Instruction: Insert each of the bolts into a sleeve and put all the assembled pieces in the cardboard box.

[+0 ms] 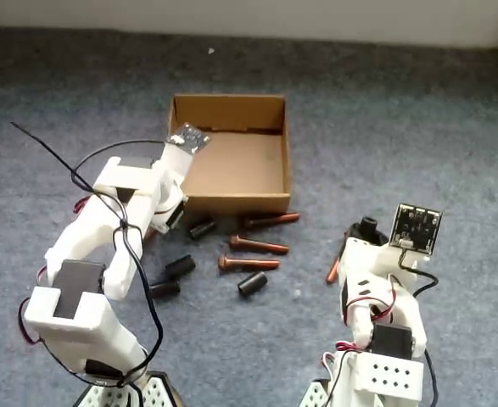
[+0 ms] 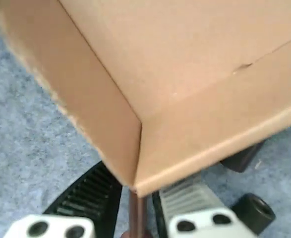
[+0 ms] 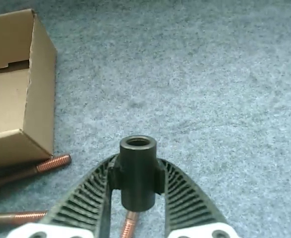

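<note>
The cardboard box (image 1: 232, 157) sits open at the back centre. My left gripper (image 2: 135, 193) is at its front left corner (image 2: 135, 148), shut on a copper bolt (image 2: 136, 213) that points at the box wall. My right gripper (image 3: 137, 168) is at the front right, shut on a black sleeve (image 3: 138, 171) held upright with its threaded hole up; this sleeve (image 1: 367, 227) is also visible from above. Another bolt (image 1: 332, 270) lies on the carpet just below it. Three bolts (image 1: 257, 245) and several loose sleeves (image 1: 180, 266) lie in front of the box.
Grey carpet covers the whole surface, with open room to the right of the box and behind it. Two sleeves (image 2: 254, 210) lie close by the left gripper. A black cable (image 1: 70, 170) loops over the left arm.
</note>
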